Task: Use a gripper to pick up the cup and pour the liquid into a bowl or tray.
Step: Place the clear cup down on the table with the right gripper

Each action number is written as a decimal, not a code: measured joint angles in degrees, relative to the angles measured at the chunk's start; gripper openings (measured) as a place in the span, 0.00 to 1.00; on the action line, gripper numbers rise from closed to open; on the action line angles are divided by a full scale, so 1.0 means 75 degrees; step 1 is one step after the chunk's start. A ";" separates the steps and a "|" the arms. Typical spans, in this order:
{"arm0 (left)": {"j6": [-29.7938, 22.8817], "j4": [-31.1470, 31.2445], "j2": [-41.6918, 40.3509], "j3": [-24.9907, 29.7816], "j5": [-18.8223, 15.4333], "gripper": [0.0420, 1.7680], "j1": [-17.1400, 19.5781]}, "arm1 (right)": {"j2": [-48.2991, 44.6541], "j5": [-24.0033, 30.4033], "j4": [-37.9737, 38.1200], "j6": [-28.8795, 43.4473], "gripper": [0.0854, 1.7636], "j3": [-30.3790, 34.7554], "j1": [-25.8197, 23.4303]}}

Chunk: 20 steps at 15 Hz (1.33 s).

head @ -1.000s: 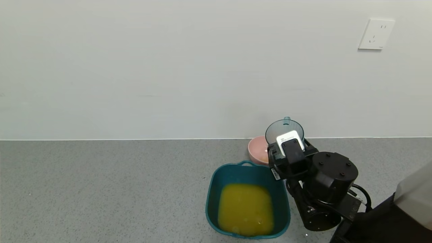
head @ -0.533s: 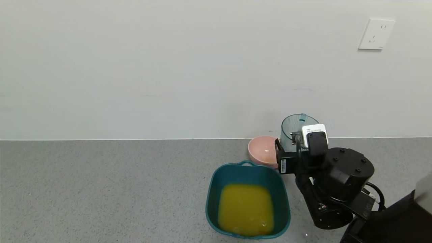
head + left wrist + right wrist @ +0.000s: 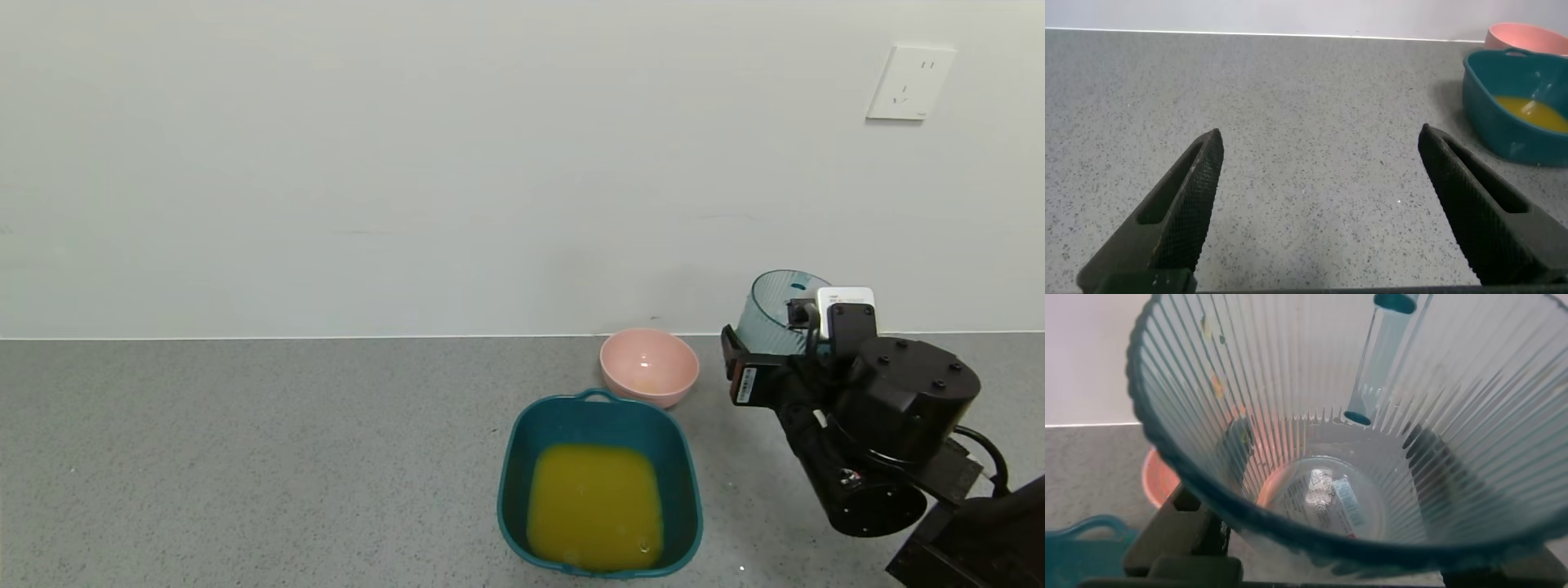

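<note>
A: Right arm? B: At the scene's right, raised above the counter; right gripper (image 3: 775, 347) has its fingers clamped on the cup (image 3: 771, 314).
A: Left arm? B: Left gripper (image 3: 1319, 212) is held level well above the counter, fingers spread wide.

Ribbed translucent plastic cup (image 3: 771, 313), glossy teal plastic basin (image 3: 513, 482), smooth pink bowl (image 3: 649, 367), speckled matt grey counter (image 3: 245, 457).

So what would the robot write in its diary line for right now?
right gripper: holding empty cup, right of pink bowl | liquid: in teal basin | left gripper: open, idle over counter
</note>
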 joint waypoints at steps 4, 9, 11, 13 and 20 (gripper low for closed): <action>0.0000 0.0000 0.0000 0.0000 0.0000 0.97 0.0000 | -0.0125 0.0731 0.0044 0.0241 0.76 0.0358 -0.1040; 0.0000 0.0000 0.0000 0.0000 0.0000 0.97 0.0000 | 0.0486 0.1399 0.0128 0.0543 0.76 0.0172 -0.2196; 0.0000 0.0000 0.0000 0.0000 0.0000 0.97 0.0000 | 0.0926 0.1656 0.0128 0.0590 0.76 -0.0088 -0.2508; 0.0000 0.0000 0.0000 0.0000 0.0000 0.97 0.0000 | 0.1424 0.1793 0.0151 0.0605 0.76 -0.0499 -0.2801; 0.0000 0.0000 0.0000 0.0000 0.0000 0.97 0.0000 | 0.2794 0.1895 0.0187 0.0598 0.76 -0.1565 -0.3109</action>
